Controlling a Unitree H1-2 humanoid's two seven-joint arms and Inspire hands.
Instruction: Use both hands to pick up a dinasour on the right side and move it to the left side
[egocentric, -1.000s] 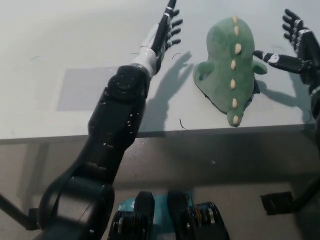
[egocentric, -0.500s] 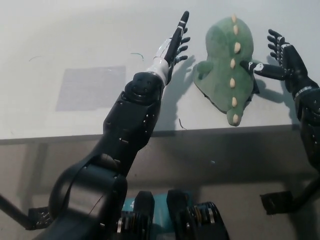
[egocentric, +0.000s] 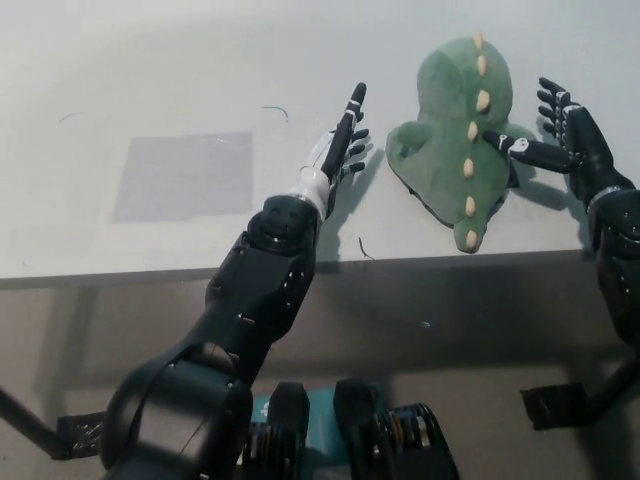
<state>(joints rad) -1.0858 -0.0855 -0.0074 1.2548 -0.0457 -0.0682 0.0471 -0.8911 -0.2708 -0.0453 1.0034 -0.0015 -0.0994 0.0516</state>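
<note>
Pale white table (egocentric: 120, 90) (grey rectangular patch (egocentric: 182, 176) on it), shadowed edge, dim grey floor (egocentric: 450, 340) below

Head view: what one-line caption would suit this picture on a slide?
Two open robot hands, left hand and right hand, flank a green plush dinosaur lying on the white table.

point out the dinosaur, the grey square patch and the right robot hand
green plush dinosaur (egocentric: 448, 120): head view, on its green back
grey square patch (egocentric: 182, 175): head view, its middle
right robot hand (egocentric: 565, 125): head view, on the black palm
</note>
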